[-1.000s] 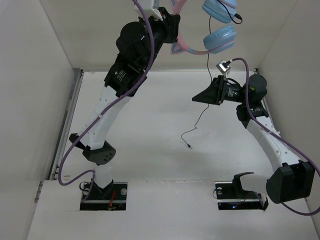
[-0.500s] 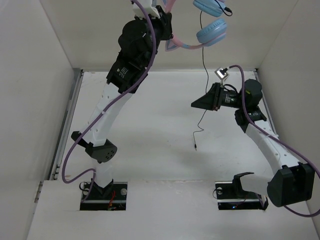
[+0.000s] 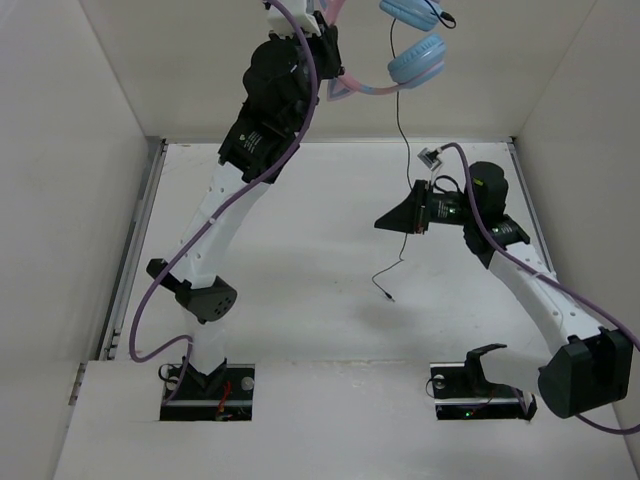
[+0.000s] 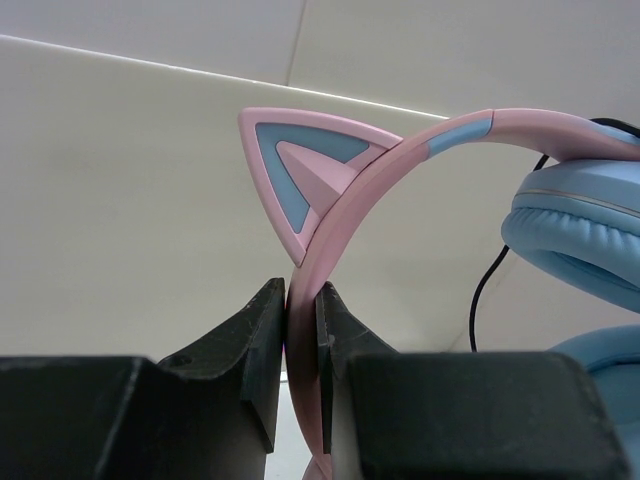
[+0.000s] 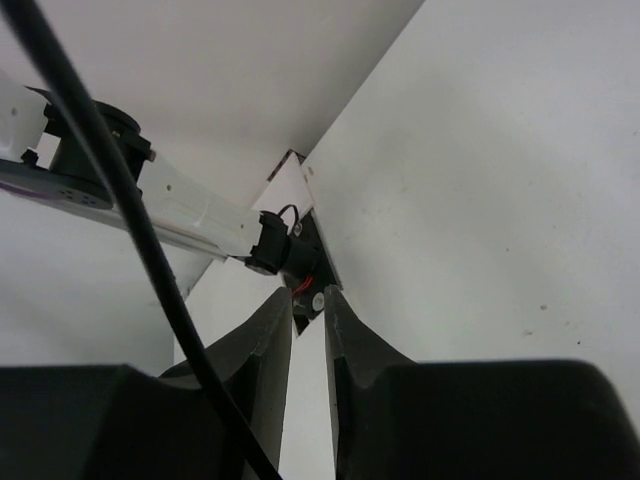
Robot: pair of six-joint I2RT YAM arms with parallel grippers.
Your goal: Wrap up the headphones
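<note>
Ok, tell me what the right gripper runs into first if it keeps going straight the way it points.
Probably the foot of the left arm, seen just past the tips of the right gripper, though depth is unclear. The black cable passes to one side.

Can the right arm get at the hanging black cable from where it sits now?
Probably yes. The cable hangs free right beside the right gripper, with nothing between them. But it runs outside the near-closed jaws, so the gripper would likely need to open wider and shift sideways.
</note>
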